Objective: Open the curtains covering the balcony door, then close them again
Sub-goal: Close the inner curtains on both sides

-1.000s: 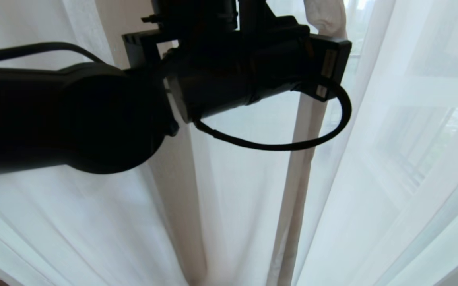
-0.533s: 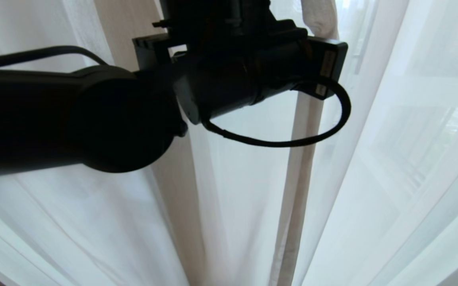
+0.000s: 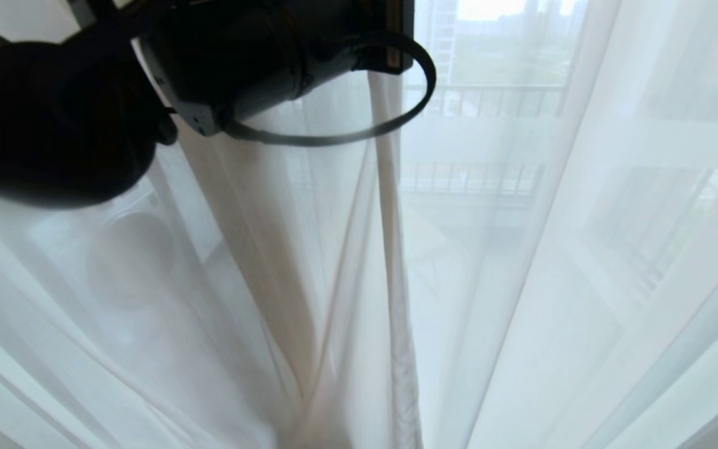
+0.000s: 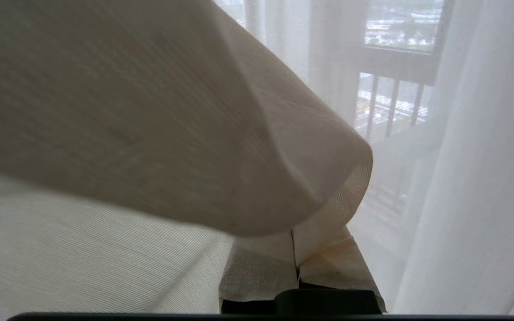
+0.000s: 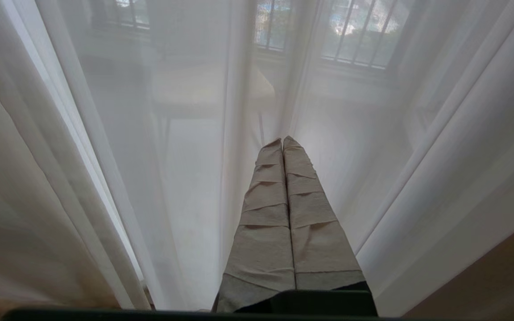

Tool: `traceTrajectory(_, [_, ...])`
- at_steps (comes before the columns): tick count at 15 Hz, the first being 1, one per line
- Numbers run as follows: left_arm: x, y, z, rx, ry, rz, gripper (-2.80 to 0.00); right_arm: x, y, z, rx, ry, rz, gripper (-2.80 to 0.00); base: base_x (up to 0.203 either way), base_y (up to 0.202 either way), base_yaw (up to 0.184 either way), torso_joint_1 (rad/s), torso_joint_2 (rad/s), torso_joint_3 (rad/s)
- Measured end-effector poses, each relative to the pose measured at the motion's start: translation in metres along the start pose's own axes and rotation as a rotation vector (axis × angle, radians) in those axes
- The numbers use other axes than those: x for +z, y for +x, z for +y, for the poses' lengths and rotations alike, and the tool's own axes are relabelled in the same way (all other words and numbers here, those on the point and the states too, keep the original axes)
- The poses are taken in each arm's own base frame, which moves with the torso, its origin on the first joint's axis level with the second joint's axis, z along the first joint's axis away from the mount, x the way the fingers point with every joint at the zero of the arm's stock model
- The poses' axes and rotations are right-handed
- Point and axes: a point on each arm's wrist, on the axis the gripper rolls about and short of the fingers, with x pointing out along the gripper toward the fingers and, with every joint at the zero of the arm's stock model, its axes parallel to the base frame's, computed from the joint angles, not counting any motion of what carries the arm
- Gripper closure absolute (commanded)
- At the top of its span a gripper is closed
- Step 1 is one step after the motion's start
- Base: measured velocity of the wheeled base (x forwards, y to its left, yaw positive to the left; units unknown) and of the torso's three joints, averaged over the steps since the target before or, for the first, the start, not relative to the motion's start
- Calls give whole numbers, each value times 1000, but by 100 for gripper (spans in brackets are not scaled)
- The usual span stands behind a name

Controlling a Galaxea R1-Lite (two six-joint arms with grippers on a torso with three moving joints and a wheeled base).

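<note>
White sheer curtains (image 3: 583, 262) hang in folds across the whole head view. My left arm (image 3: 222, 56) reaches in from the upper left, its fingers beyond the top of that view. In the left wrist view my left gripper (image 4: 292, 249) is shut on a fold of beige curtain (image 4: 159, 116), which billows over the taped fingers (image 4: 257, 267). That curtain's hemmed edge (image 3: 396, 262) hangs down from the wrist. My right gripper (image 5: 283, 141) is shut on nothing, its tips against the sheers (image 5: 105, 156). I cannot make out the balcony door behind the fabric.
A balcony railing (image 3: 490, 100) and buildings show faintly through the sheer to the right of the held edge. The railing bars (image 4: 391, 107) also show in the left wrist view. A strip of brown floor (image 5: 507, 276) lies beside the curtain foot.
My left arm has swung left and upward in the head view, dragging the curtain's edge left with it. A lighter gap has opened, and the railing shows there now.
</note>
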Motion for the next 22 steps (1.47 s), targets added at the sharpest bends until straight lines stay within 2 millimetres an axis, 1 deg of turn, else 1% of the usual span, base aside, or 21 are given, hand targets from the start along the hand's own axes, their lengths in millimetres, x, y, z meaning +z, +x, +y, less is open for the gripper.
traceTrajectory(2, [10, -13, 21, 75, 11, -14, 0, 0, 0, 0, 0, 0, 0, 0, 0, 0, 0, 0, 0, 0])
traceTrajectory(4, [13, -31, 41, 156, 25, -3, 0, 0, 0, 0, -1, 0, 1, 0, 0, 0, 0, 0, 0, 0])
traceTrajectory(5, [14, -40, 49, 194, 32, 4, 0, 0, 0, 0, 0, 0, 1, 0, 0, 0, 0, 0, 0, 0])
traceTrajectory(7, [7, -60, 60, 252, 41, 45, 0, 0, 0, 0, -1, 0, 0, 0, 0, 0, 0, 0, 0, 0])
traceTrajectory(10, [-16, -89, 68, 311, 48, 141, 0, 0, 0, 0, 0, 0, 0, 0, 0, 0, 0, 0, 0, 0])
traceTrajectory(13, [-40, -119, 70, 375, 29, 228, 0, 0, 0, 0, 0, 0, 1, 0, 0, 0, 0, 0, 0, 0])
traceTrajectory(15, [-52, -135, 72, 408, 5, 268, 0, 0, 0, 0, 0, 1, 1, 0, 0, 0, 0, 0, 0, 0])
traceTrajectory(18, [-65, -150, 78, 453, -9, 295, 0, 0, 0, 0, 1, 0, 0, 0, 0, 0, 0, 0, 0, 0])
traceTrajectory(22, [-70, -158, 87, 501, -7, 301, 0, 0, 0, 0, 0, 0, 1, 0, 0, 0, 0, 0, 0, 0])
